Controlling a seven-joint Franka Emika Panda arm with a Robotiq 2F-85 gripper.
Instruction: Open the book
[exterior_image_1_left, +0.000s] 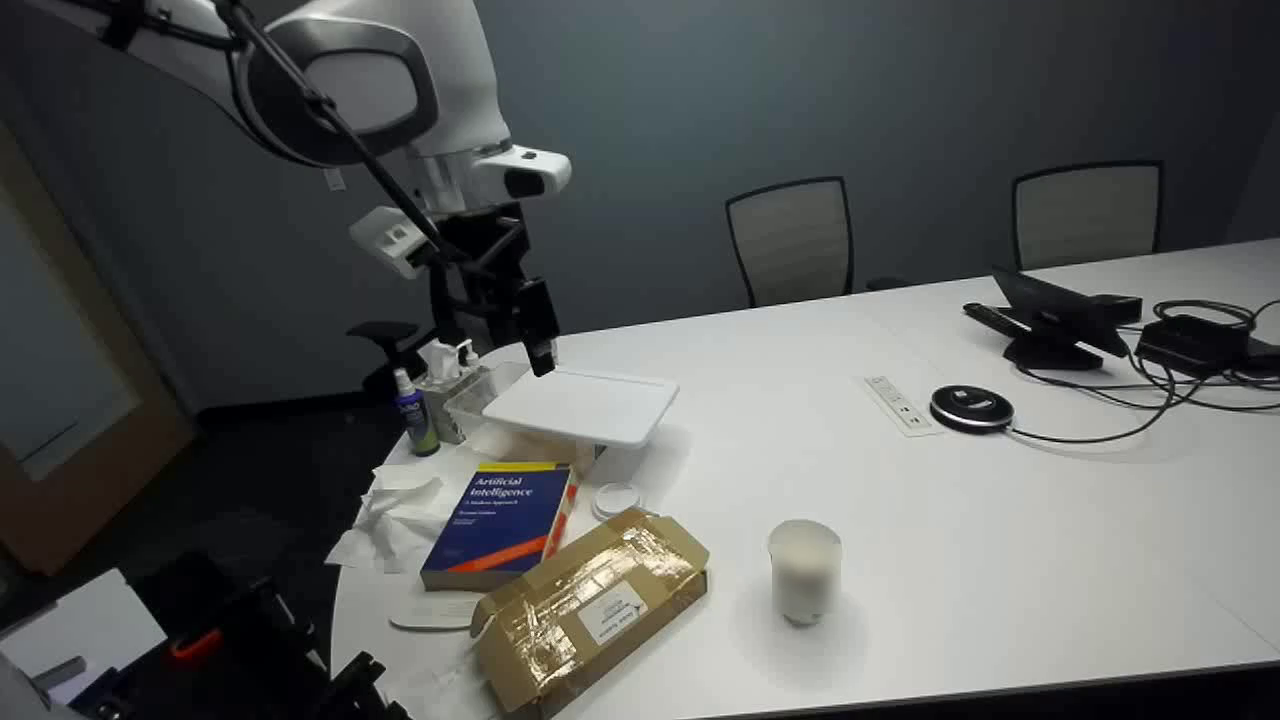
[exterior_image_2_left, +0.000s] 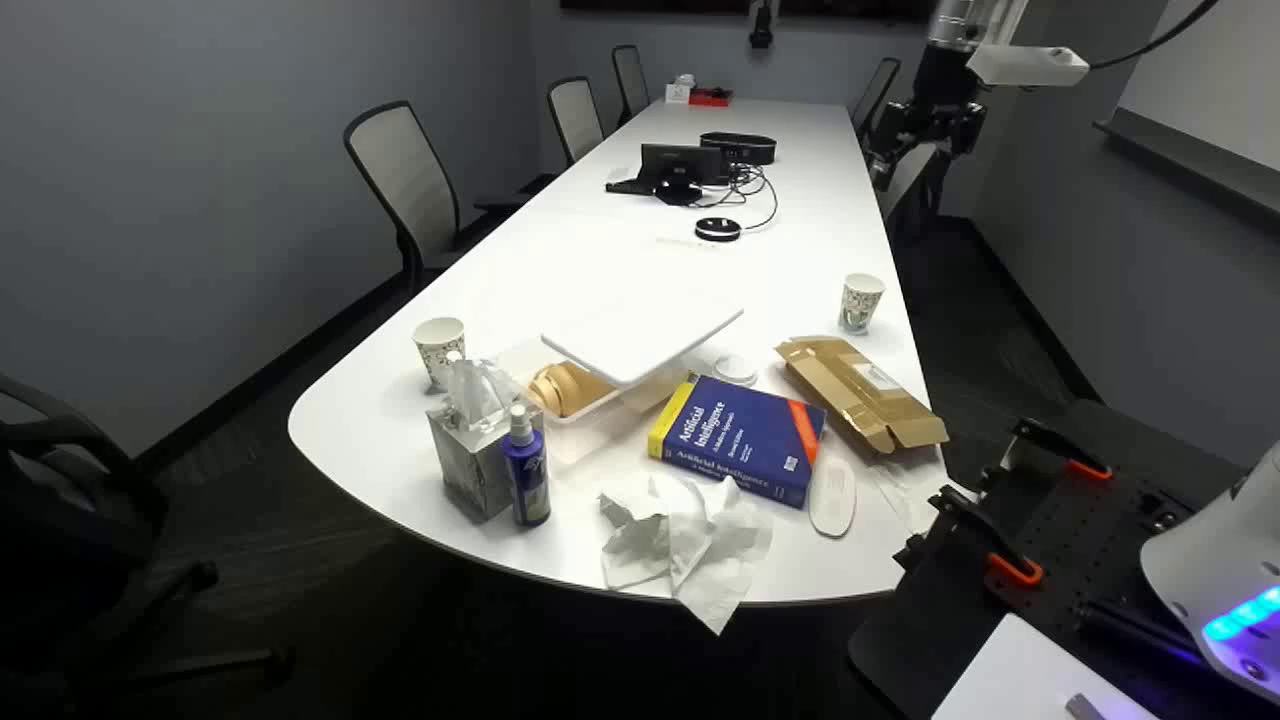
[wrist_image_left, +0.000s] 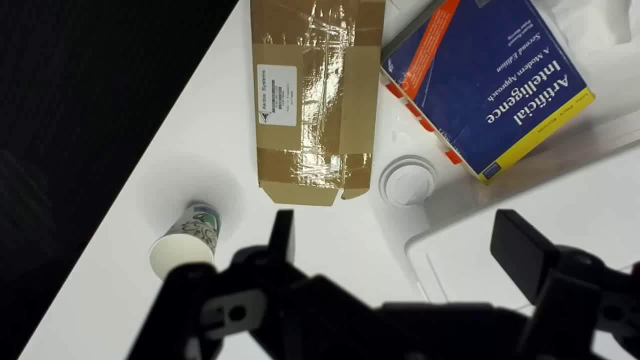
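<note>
Here, the closed book (exterior_image_2_left: 745, 435) near the curved edge of the worktop (exterior_image_2_left: 580, 250) awaits opening, fingers (wrist_image_left: 522, 255) wide apart.

Book (wrist_image_left: 480, 85): paper pages, smooth cover with a faint sheen. Box (wrist_image_left: 315, 100): cardboard, matt where bare; its tape (wrist_image_left: 320, 170), glossy, throws glare at you in the wrist view. Label (wrist_image_left: 277, 95): matt paper. Your pincer (wrist_image_left: 400, 242): smooth pads (wrist_image_left: 520, 255), matt. Your arm (exterior_image_1_left: 445, 70): smooth shell, satin, with a bare-metal collar (exterior_image_1_left: 445, 185). Lid (exterior_image_1_left: 585, 405): smooth plastic. Tub (exterior_image_2_left: 588, 438): translucent plastic, which you see through in an exterior view. Spray bottle (exterior_image_2_left: 528, 485): smooth plastic, lightly glossy. Loose tissues (exterior_image_2_left: 690, 540): thin paper, crumpled. Cup (wrist_image_left: 192, 235): printed paper outside, matt within. Chair back (exterior_image_1_left: 795, 240): mesh-like cloth. Your desk (exterior_image_1_left: 930, 540): smooth top with a soft, low sheen.
</note>
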